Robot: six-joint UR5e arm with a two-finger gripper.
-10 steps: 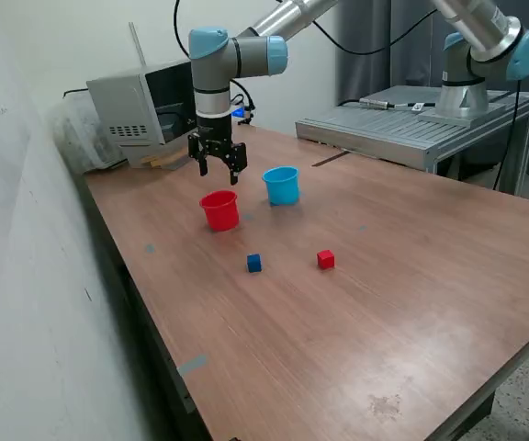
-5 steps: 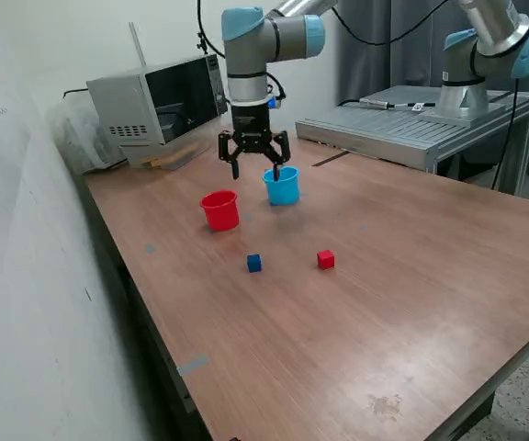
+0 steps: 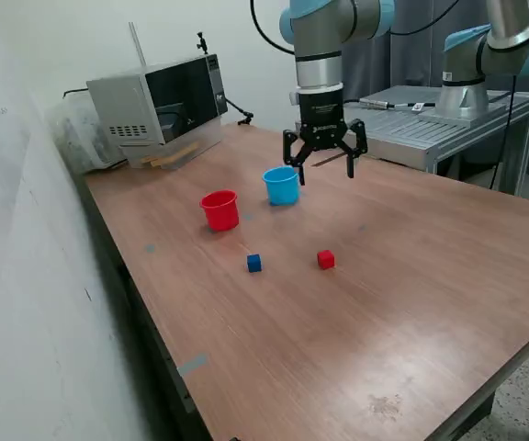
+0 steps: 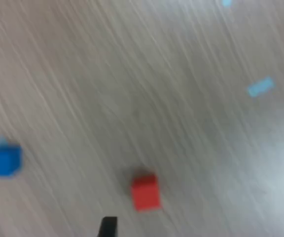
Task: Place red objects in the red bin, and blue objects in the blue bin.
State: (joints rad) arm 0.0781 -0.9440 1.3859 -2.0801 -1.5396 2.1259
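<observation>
The end effector (image 3: 324, 168) hangs above the wooden surface (image 3: 411, 276) with its two fingers spread wide and nothing between them. It points straight down from the arm (image 3: 320, 64), and sits just to the exterior view's right of the blue bin (image 3: 282, 185), raised above the bin's rim. In the wrist view only the dark tips of the fingers (image 4: 108, 227) show at the picture's edge, far apart from each other.

The blue bin stands upright on the surface. The red bin (image 3: 219, 209) stands upright near it, toward the exterior view's left and a little closer to the camera; the two do not touch. What lies inside either bin cannot be told from these views.

One red cube (image 3: 325, 260) rests on the surface closer to the camera than the end effector, well apart from both bins. One blue cube (image 3: 253, 264) rests to its left in the exterior view, in front of the red bin, apart from the red cube. The wrist view, which is blurred, shows the red cube (image 4: 145, 191) near one finger tip and the blue cube (image 4: 2, 159) farther off, with small pale-blue marks (image 4: 260, 87) on the wood.

A microwave (image 3: 154, 106) sits at the far corner of the surface, and a second arm (image 3: 485, 46) stands on a grey metal table (image 3: 411, 124) behind.
</observation>
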